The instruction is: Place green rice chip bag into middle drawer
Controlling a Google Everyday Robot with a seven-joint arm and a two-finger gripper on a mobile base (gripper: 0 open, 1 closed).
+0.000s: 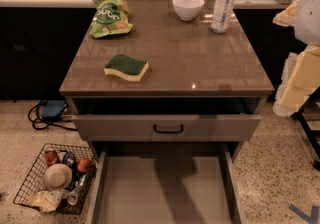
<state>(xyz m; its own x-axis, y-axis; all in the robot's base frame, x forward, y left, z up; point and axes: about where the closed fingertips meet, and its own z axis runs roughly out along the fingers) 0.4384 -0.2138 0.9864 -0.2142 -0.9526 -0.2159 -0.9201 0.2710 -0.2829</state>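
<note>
The green rice chip bag (110, 16) lies on the far left of the brown cabinet top (200, 63), crinkled, with white lettering facing up. The middle drawer (125, 188) is pulled out at the bottom of the view, and its flat grey floor is bare with a shadow across it. My gripper (292, 88) is at the right edge, beside the cabinet's front right corner. It hangs from the white and cream arm (310, 18), far from the bag and holding nothing I can see.
A green and yellow sponge (126, 67), a white bowl (188, 6) and a clear water bottle (223, 3) stand on the top. The upper drawer with a black handle (168, 129) is slightly out. A wire basket (55, 178) of items sits on the floor at left.
</note>
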